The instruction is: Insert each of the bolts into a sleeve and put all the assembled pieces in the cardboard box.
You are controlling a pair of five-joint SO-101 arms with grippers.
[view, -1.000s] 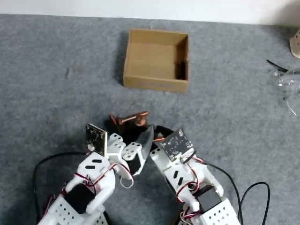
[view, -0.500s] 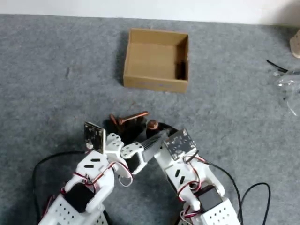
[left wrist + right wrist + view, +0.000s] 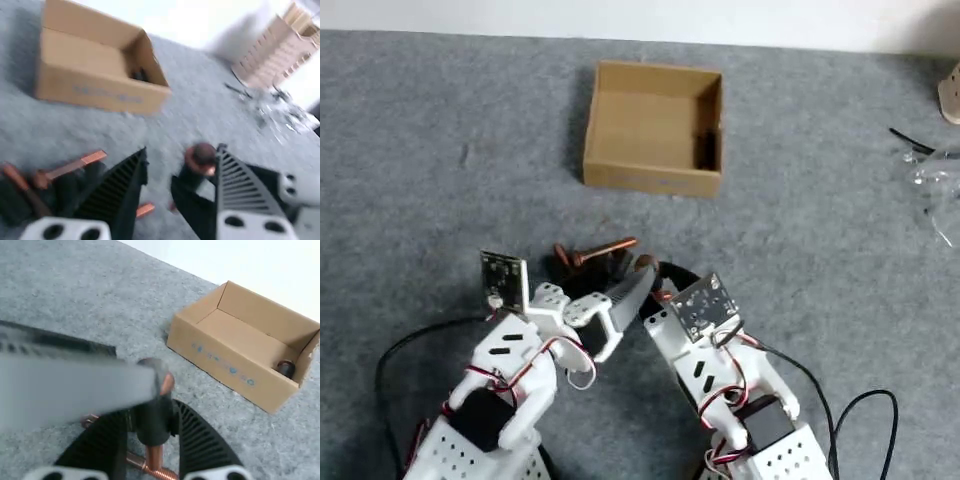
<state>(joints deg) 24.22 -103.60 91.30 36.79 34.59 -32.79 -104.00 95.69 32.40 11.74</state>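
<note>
"1 sleeve (image 3: 150, 427) has a bolt (image 3: 165, 382) through it. Where is it?"

"It's clamped between the right gripper's (image 3: 150, 410) jaws, above the grey carpet (image 3: 440, 200) and well apart from the cardboard box (image 3: 650, 178)."

"And the left gripper (image 3: 182, 150)?"

"It's spread wide and holding nothing. In its own wrist view, that bolt's head shows between its jaws."

"Anything else?"

"3 loose bolts (image 3: 605, 249) lie among black sleeves (image 3: 560, 272) just beside both grippers. 1 dark piece (image 3: 705, 150) sits in a corner of the box."
</note>
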